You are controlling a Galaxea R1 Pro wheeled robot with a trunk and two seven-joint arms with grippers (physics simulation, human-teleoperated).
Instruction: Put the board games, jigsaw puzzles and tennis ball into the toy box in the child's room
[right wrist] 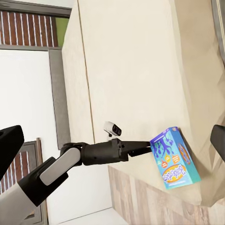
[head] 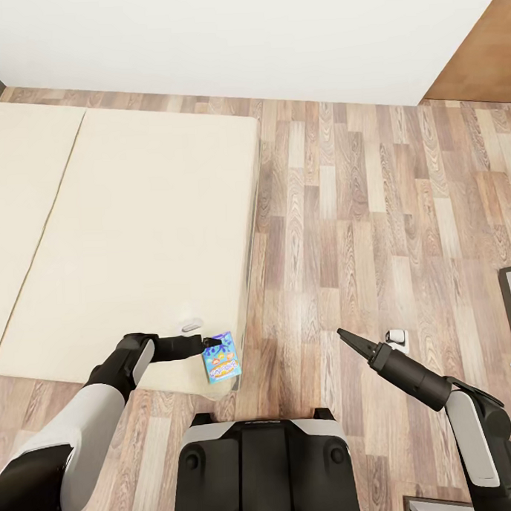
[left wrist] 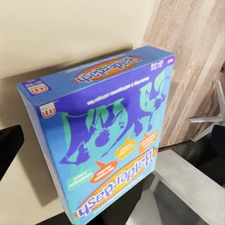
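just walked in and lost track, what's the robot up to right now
The robot stands at the corner of the bed, its left gripper open around the small blue board game at the box's upper edge. The box lies flat over the mattress corner, next to the wood floor. The right gripper hangs over the floor holding nothing, its fingers wide apart.

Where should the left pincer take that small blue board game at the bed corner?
The left pincer is already at the blue board game's short top edge. Probably best to pinch there across its thin depth, coming from the bed side, since the box is flat and its far end overhangs the corner.
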